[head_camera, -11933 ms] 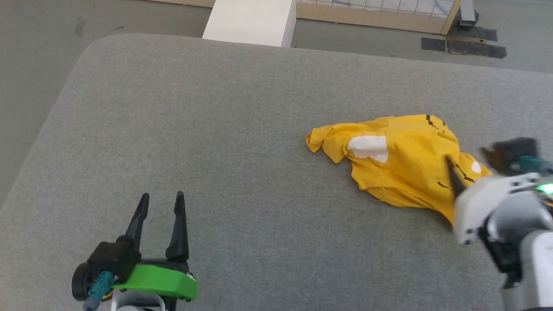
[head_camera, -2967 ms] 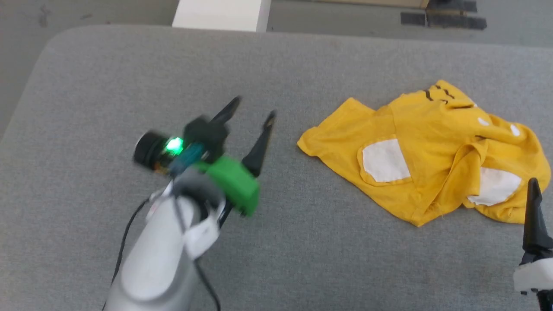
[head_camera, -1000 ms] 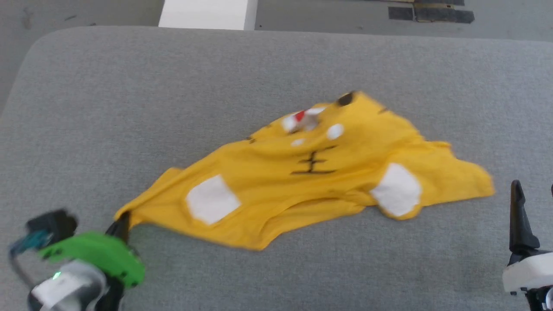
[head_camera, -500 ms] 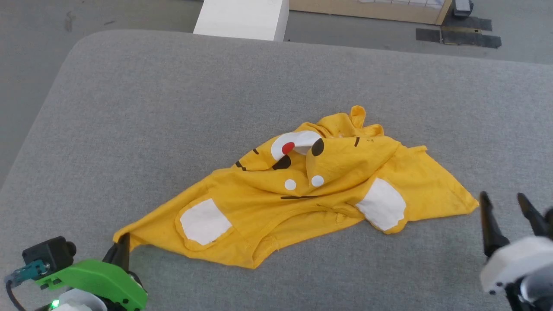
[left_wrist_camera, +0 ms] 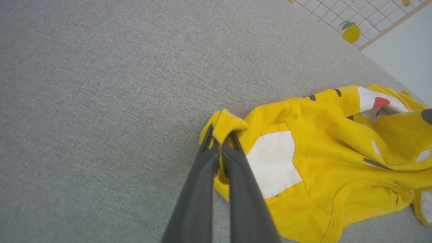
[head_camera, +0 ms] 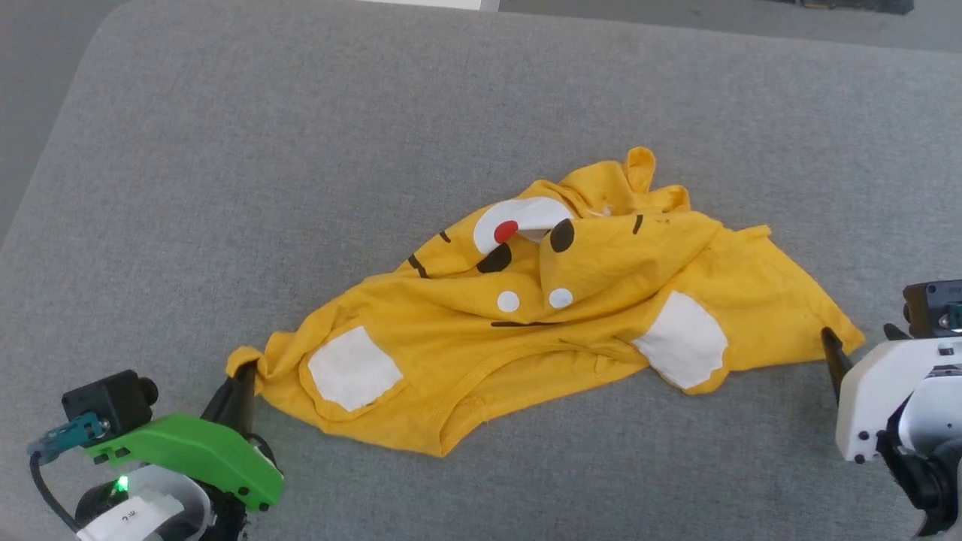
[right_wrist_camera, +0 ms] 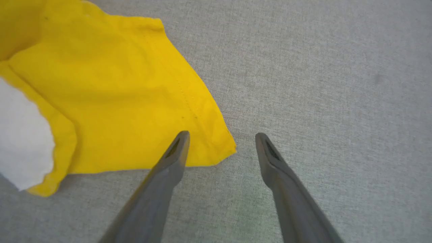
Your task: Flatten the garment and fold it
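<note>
The shirt [head_camera: 571, 300] lies crumpled on the grey table [head_camera: 301, 113], well in from its left and far edges. The left gripper [left_wrist_camera: 219, 135] is pinched tight on one bunched corner. The right gripper [right_wrist_camera: 221, 136] stands spread astride the opposite corner. It looks like light, limp cotton, likely to sag and drag, so the hemmed corners seem the surest holds.

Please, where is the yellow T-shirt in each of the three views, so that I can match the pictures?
Head view: the T-shirt lies crumpled at the centre, between the two grippers.
Left wrist view: the T-shirt is in the right half, one corner pinched by the left gripper.
Right wrist view: the T-shirt is at the upper left, its corner between the open right gripper tips.
Shared landmark: the grey padded surface underneath.
</note>
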Tool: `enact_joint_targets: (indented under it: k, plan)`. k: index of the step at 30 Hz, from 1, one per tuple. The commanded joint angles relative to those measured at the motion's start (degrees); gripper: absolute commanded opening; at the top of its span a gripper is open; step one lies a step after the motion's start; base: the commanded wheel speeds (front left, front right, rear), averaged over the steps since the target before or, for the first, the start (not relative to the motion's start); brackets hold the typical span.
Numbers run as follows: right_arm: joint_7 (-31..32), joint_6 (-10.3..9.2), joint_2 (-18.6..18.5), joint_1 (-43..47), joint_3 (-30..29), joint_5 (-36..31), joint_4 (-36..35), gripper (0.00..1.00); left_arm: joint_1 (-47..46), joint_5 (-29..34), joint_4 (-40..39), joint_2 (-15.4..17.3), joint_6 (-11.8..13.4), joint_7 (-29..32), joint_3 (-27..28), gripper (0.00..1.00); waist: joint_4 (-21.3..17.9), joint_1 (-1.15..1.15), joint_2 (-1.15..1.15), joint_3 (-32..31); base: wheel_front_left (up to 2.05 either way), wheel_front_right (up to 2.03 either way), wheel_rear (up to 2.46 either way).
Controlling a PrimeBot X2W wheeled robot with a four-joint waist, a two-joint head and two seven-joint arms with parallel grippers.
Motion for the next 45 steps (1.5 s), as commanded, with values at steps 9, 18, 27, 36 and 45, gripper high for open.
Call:
enact_joint_targets:
  k: [9, 18, 27, 36, 45]
  plan:
    - [3.76, -0.1, 1.82, -1.67, -1.56, 4.12, 5.68, 0.45, -1.2, 0.68, -0.19, -0.08, 0.23, 0.37, -0.47, 0.0, 0.98, 0.0, 0.0, 1.38, 0.0, 0.0, 0.0]
    - [0.29, -0.1, 4.26, -3.79, -3.55, 6.25, 6.74, 0.0, -1.27, 0.41, -0.36, -0.3, 0.86, 0.54, -0.43, 0.0, -0.38, 0.0, 0.0, -1.44, 0.0, 0.0, 0.0]
    - [-7.12, -0.1, 4.68, -8.91, -4.16, 7.86, 3.06, 0.0, -7.98, 0.06, -0.11, 0.17, 0.1, 0.28, 0.23, 0.0, -2.23, 0.0, 0.0, -7.46, 0.0, 0.0, 0.0]
    - [-10.19, -0.1, 3.97, -23.76, 0.99, 8.05, -1.72, 0.0, -26.75, -0.96, 2.19, -0.45, -0.03, 0.25, 1.66, 0.0, -4.66, 0.0, 0.0, -13.32, 0.0, 0.0, 0.0]
    - [-10.27, -0.1, 1.13, -41.0, 8.16, 6.95, 4.76, 0.0, -47.37, -0.87, 9.5, -0.96, 1.22, 6.61, -1.28, 0.0, -6.82, 0.0, 0.0, -17.76, 0.0, 0.0, 0.0]
